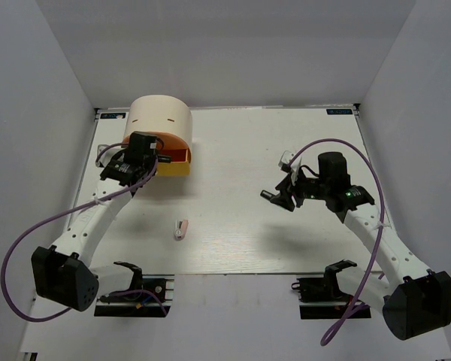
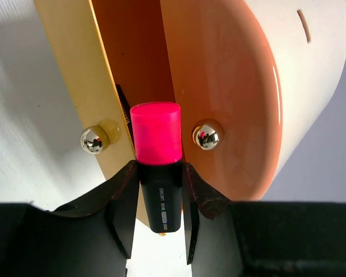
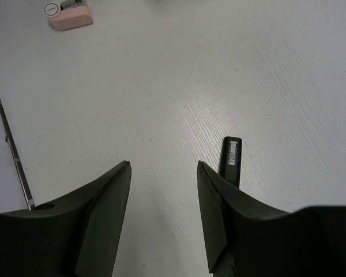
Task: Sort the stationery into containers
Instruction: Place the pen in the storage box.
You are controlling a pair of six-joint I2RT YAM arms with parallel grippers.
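Observation:
My left gripper (image 2: 160,165) is shut on a black highlighter (image 2: 160,199) with a pink cap, held right in front of the containers. The cap points into the yellow drawer (image 2: 75,69), the only one pulled out of the cream box (image 2: 317,63). From above, the left gripper (image 1: 155,158) hovers at the yellow drawer (image 1: 174,168) under the cream box (image 1: 161,116). My right gripper (image 3: 163,167) stands open over bare table. A black marker end (image 3: 232,156) with a barcode lies just behind its right finger. A white-pink piece (image 1: 182,229) lies left of mid-table, toward the front edge.
Each drawer has a shiny round knob (image 2: 94,140). The white-pink piece (image 3: 71,15) also shows far off in the right wrist view. White walls close the table (image 1: 240,150) in on three sides. The right gripper (image 1: 276,197) hangs above the table's right half.

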